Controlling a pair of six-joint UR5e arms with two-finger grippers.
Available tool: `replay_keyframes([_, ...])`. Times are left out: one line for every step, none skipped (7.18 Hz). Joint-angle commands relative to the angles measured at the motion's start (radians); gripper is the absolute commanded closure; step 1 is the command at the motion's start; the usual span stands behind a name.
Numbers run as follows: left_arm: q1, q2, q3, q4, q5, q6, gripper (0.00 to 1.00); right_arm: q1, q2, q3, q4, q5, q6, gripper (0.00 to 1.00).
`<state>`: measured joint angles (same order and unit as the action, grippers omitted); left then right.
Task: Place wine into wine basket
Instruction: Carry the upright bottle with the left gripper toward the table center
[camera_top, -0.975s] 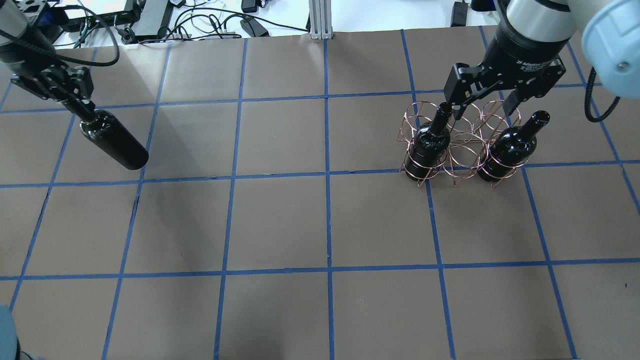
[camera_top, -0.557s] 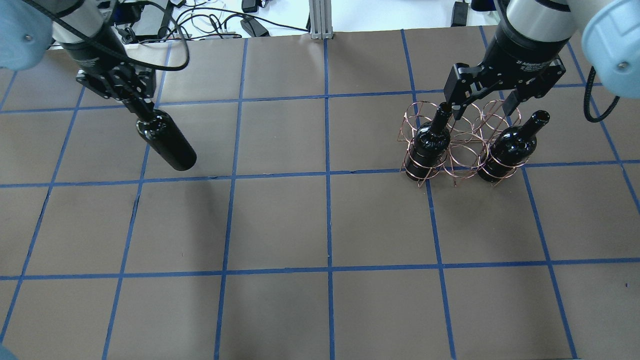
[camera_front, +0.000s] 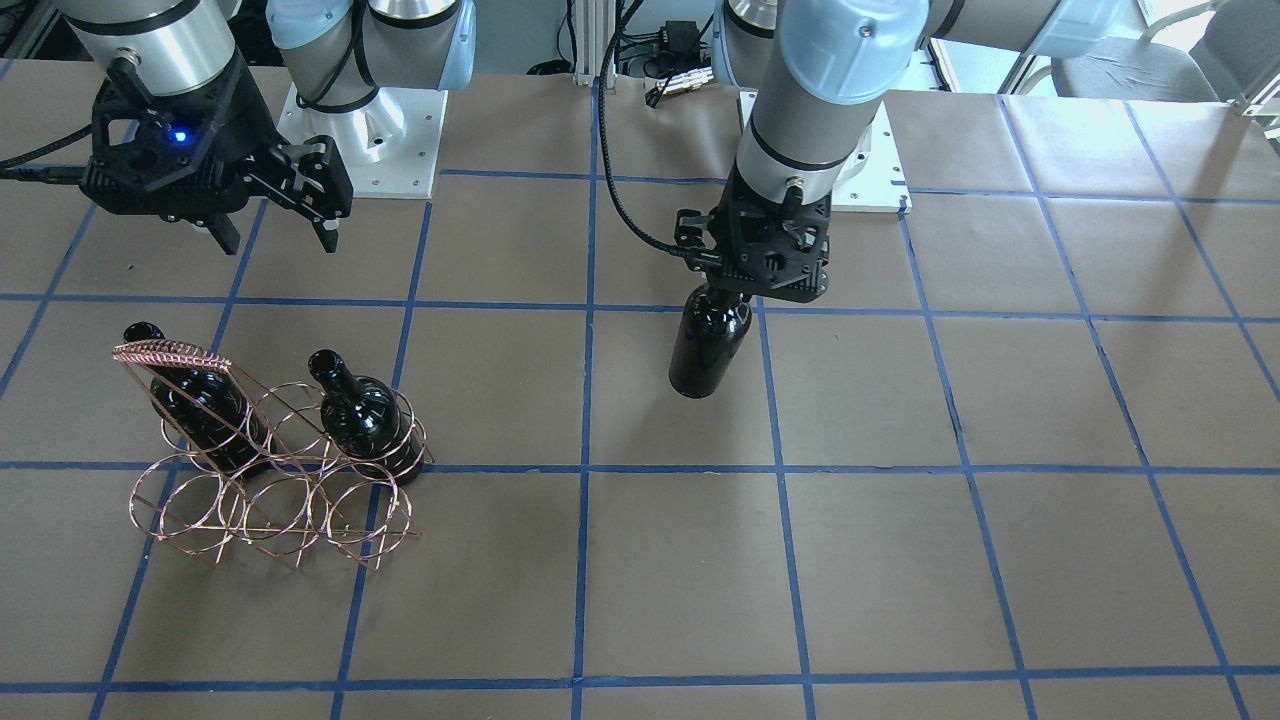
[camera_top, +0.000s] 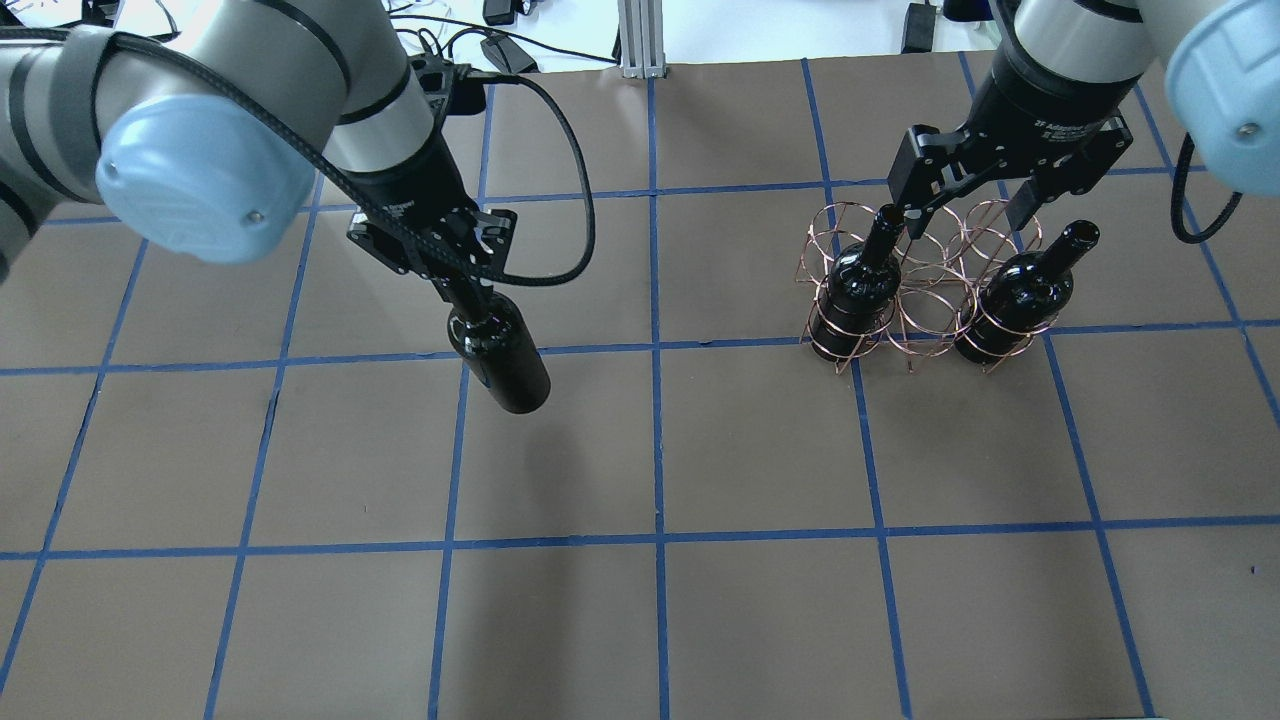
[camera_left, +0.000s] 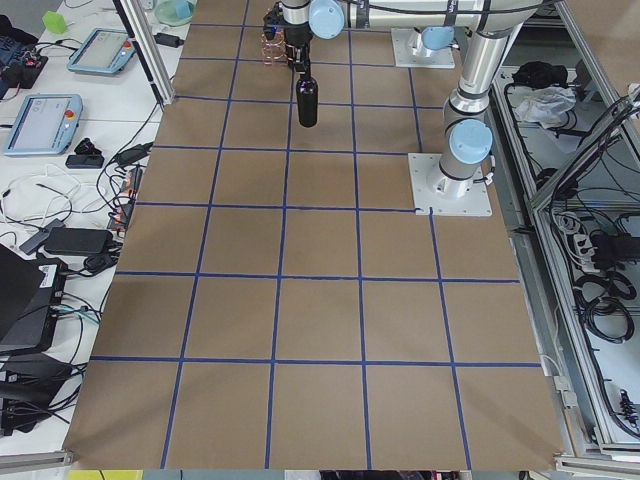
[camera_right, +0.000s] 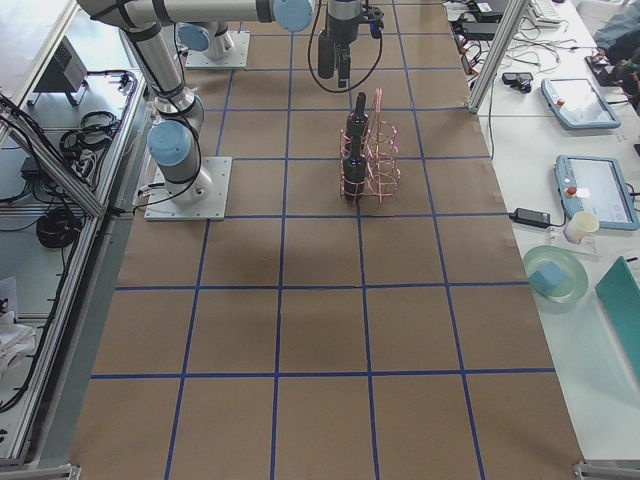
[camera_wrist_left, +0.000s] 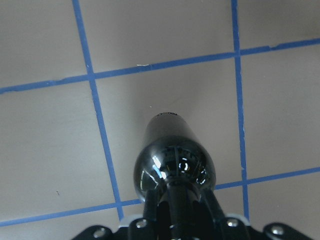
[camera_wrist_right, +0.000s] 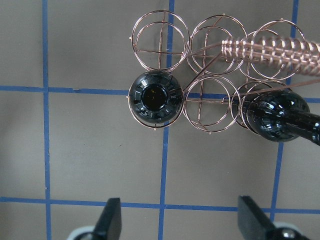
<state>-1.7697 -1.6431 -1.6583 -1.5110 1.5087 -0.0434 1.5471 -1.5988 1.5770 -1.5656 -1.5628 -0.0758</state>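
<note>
1. At centre-left of the overhead view, the left gripper (camera_top: 468, 298) is clamped on the slim neck of a near-black glossy glass wine bottle (camera_top: 503, 365). In the left wrist view the fingers sit tight on either side of that neck.
2. This bottle hangs neck-up with its body pointing down. Its base appears clear of the brown paper-covered table (camera_top: 760, 450), which is marked with a grid of blue tape lines (camera_top: 655, 440).
3. The copper-coloured thin-wire wine basket (camera_top: 928, 300) stands on the table at 3 o'clock from the held bottle, well apart from it. The bottle is therefore outside the basket.
4. The right wrist view shows the basket's rings in two rows of three, with a braided wire handle (camera_wrist_right: 270, 47) slanting across the far row.
5. Two further near-black glass bottles stand in the row nearer the robot, one in each end ring (camera_top: 860, 285) (camera_top: 1015, 290), with one ring between them (their necks point up, and the mouth of one is visible from directly above).
6. The right gripper (camera_top: 962, 215) hangs at 12 o'clock from the basket in the overhead view. Its fingers are spread wide and hold nothing. Both fingers are clear of the neck of the 9 o'clock basket bottle.
</note>
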Motion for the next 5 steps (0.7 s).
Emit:
replay_keyframes([-0.039, 0.035, -0.078, 0.015, -0.001, -0.013, 1.0, -0.002, 0.003, 0.0, -0.001, -0.002, -0.002, 0.16])
replay_keyframes([-0.04, 0.042, -0.092, 0.015, -0.002, -0.012, 1.0, -0.002, -0.003, 0.0, 0.009, -0.003, -0.002, 0.16])
replay_keyframes([-0.04, 0.042, -0.104, 0.02, -0.002, -0.012, 1.0, -0.004, -0.001, 0.0, 0.003, -0.003, -0.001, 0.16])
replay_keyframes([-0.04, 0.043, -0.11, 0.023, -0.002, -0.012, 1.0, -0.001, -0.003, 0.0, 0.001, -0.003, 0.001, 0.16])
replay_keyframes([-0.04, 0.039, -0.113, 0.031, -0.002, -0.012, 1.0, -0.004, -0.001, 0.0, -0.001, -0.003, -0.001, 0.16])
